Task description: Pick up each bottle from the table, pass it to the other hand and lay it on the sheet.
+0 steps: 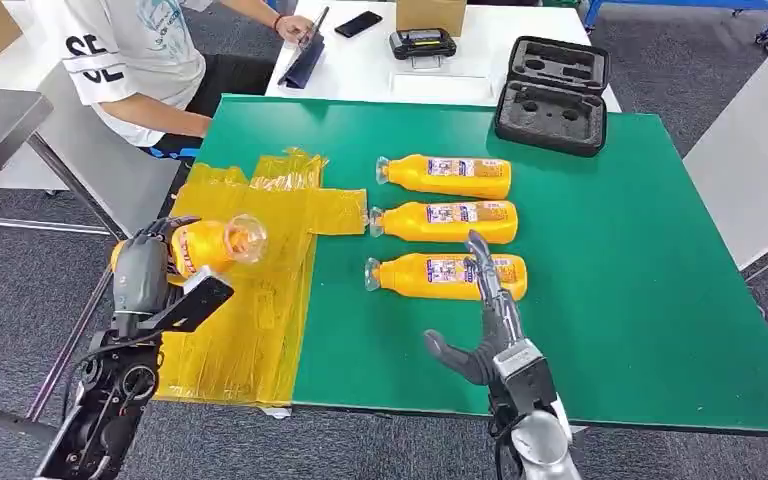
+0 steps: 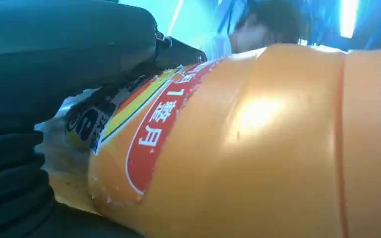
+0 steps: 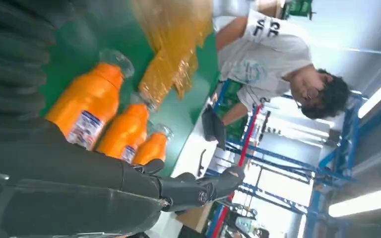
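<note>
Left robot hand [image 1: 150, 262] gripped a bottle [image 1: 215, 243] over the sheet [image 1: 250, 300]. Right robot hand [image 1: 490, 320] hung open, fingers spread, holding nothing, above the nearest of three bottles [image 1: 445, 272] on the surface [image 1: 640, 300].

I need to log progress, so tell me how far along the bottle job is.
Nothing lies on the yellow sheet yet. In hand: the left hand holds one orange bottle above the sheet, so its handover looks done and only the laying down remains. Left: three bottles lie in a row on the green table, with the right hand open near the closest one.
</note>
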Robot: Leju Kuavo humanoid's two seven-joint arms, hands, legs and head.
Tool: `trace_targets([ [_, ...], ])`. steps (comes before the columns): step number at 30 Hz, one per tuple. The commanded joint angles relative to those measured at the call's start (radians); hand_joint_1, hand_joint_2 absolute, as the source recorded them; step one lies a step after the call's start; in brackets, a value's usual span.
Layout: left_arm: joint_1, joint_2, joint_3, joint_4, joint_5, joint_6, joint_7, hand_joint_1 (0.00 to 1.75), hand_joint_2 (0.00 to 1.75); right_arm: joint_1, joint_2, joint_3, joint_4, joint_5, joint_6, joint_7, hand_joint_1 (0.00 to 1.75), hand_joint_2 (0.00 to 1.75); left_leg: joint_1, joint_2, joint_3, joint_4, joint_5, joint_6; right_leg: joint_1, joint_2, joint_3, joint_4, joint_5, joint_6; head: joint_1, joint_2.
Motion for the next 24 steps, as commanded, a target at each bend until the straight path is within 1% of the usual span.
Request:
trace_targets([
  [1, -0.078, 0.145, -0.135, 0.188, -0.108, -0.216, 0.028, 1.75, 1.75, -0.062, 0.036, -0.082, 0.075, -0.022, -0.004, -0.028, 0.00, 1.75, 0.000, 0.001, 0.004, -0.002, -0.001, -0.001, 0.000, 0.001, 0.004, -0.001, -0.001, -0.001, 0.000, 0.000],
  [2, -0.106, 0.157, -0.168, 0.243, -0.106, -0.225, 0.023, 1.75, 1.75, -0.048, 0.034, -0.089, 0.060, -0.026, -0.009, -0.030, 0.00, 1.75, 0.000, 0.001, 0.008, -0.003, -0.001, -0.002, 0.000, 0.001, 0.007, -0.002, -0.002, -0.002, 0.000, 0.000],
  [3, -0.132, 0.156, -0.189, 0.283, -0.099, -0.231, 0.017, 1.75, 1.75, -0.038, 0.032, -0.097, 0.048, -0.029, -0.014, -0.031, 0.00, 1.75, 0.000, -0.001, 0.006, -0.003, 0.000, -0.001, 0.000, -0.001, 0.006, -0.001, -0.002, -0.001, 0.000, 0.000],
  [4, -0.179, 0.150, -0.227, 0.354, -0.101, -0.254, 0.008, 1.75, 1.75, -0.025, 0.032, -0.112, 0.032, -0.036, -0.019, -0.031, 0.00, 1.75, 0.000, -0.003, 0.004, -0.002, 0.000, -0.001, 0.000, -0.003, 0.004, -0.001, -0.002, -0.001, 0.000, 0.000],
  [5, -0.206, 0.140, -0.248, 0.395, -0.095, -0.258, 0.005, 1.75, 1.75, -0.024, 0.029, -0.120, 0.030, -0.037, -0.019, -0.031, 0.00, 1.75, 0.001, -0.005, 0.006, -0.002, 0.000, -0.002, 0.001, -0.005, 0.007, -0.001, -0.003, -0.002, 0.000, 0.000],
  [6, -0.241, 0.127, -0.276, 0.452, -0.094, -0.262, 0.003, 1.75, 1.75, -0.031, 0.030, -0.131, 0.043, -0.045, -0.017, -0.028, 0.00, 1.75, 0.000, -0.006, 0.003, -0.001, 0.001, -0.001, 0.000, -0.006, 0.003, 0.000, -0.002, -0.001, 0.000, 0.000],
  [7, -0.264, 0.114, -0.295, 0.496, -0.096, -0.265, 0.006, 1.75, 1.75, -0.046, 0.028, -0.135, 0.067, -0.044, -0.017, -0.028, 0.00, 1.75, 0.001, -0.008, 0.005, -0.001, 0.000, -0.001, 0.001, -0.008, 0.006, -0.001, -0.003, -0.001, 0.000, 0.000],
  [10, -0.304, 0.078, -0.334, 0.609, -0.093, -0.259, 0.004, 1.75, 1.75, -0.077, 0.038, -0.151, 0.137, -0.038, -0.041, -0.015, 0.00, 1.75, 0.000, -0.004, 0.004, -0.001, 0.000, -0.001, 0.000, -0.003, 0.004, -0.001, -0.001, -0.001, 0.000, 0.000],
  [13, -0.306, 0.072, -0.349, 0.644, -0.086, -0.238, 0.010, 1.75, 1.75, -0.084, 0.038, -0.147, 0.193, -0.030, -0.065, -0.020, 0.00, 1.75, 0.000, -0.003, 0.008, -0.003, 0.000, -0.002, 0.000, -0.002, 0.008, -0.003, -0.001, -0.001, 0.001, 0.000],
  [16, -0.306, 0.074, -0.349, 0.643, -0.086, -0.237, 0.009, 1.75, 1.75, -0.082, 0.038, -0.147, 0.194, -0.030, -0.067, -0.022, 0.00, 1.75, 0.000, -0.002, 0.005, -0.002, 0.000, -0.001, -0.001, -0.001, 0.004, -0.001, 0.000, -0.001, 0.000, 0.000],
  [18, -0.306, 0.077, -0.349, 0.642, -0.086, -0.237, 0.009, 1.75, 1.75, -0.078, 0.035, -0.148, 0.193, -0.029, -0.068, -0.024, 0.00, 1.75, 0.000, -0.002, 0.010, -0.003, -0.001, -0.002, 0.000, -0.001, 0.009, -0.002, -0.002, -0.003, 0.000, 0.000],
  [19, -0.297, 0.083, -0.353, 0.632, -0.081, -0.244, 0.007, 1.75, 1.75, -0.061, 0.032, -0.141, 0.191, -0.033, -0.065, -0.022, 0.00, 1.75, 0.000, -0.001, 0.005, -0.002, 0.000, -0.001, 0.000, 0.000, 0.004, -0.001, 0.000, -0.001, 0.000, 0.000],
  [20, -0.287, 0.090, -0.356, 0.625, -0.081, -0.242, 0.007, 1.75, 1.75, -0.046, 0.029, -0.139, 0.193, -0.032, -0.066, -0.023, 0.00, 1.75, 0.000, -0.001, 0.007, -0.002, -0.001, -0.002, 0.000, 0.000, 0.006, -0.001, -0.001, -0.002, 0.000, 0.000],
  [21, -0.273, 0.100, -0.361, 0.616, -0.079, -0.243, 0.007, 1.75, 1.75, -0.034, 0.026, -0.139, 0.199, -0.037, -0.064, -0.027, 0.00, 1.75, 0.000, -0.001, 0.005, -0.002, 0.000, -0.001, 0.001, 0.000, 0.005, -0.001, 0.000, -0.001, 0.000, 0.000],
  [22, -0.265, 0.106, -0.362, 0.616, -0.079, -0.243, 0.008, 1.75, 1.75, -0.028, 0.027, -0.139, 0.202, -0.041, -0.062, -0.031, 0.00, 1.75, 0.000, -0.001, 0.008, -0.002, -0.001, -0.002, 0.001, 0.000, 0.007, -0.002, -0.001, -0.002, 0.000, 0.000],
  [24, -0.252, 0.109, -0.365, 0.614, -0.079, -0.240, 0.008, 1.75, 1.75, -0.031, 0.028, -0.138, 0.209, -0.042, -0.061, -0.033, 0.00, 1.75, 0.000, 0.000, 0.008, -0.002, -0.001, -0.002, 0.001, 0.001, 0.007, -0.002, -0.001, -0.002, 0.000, 0.000],
])
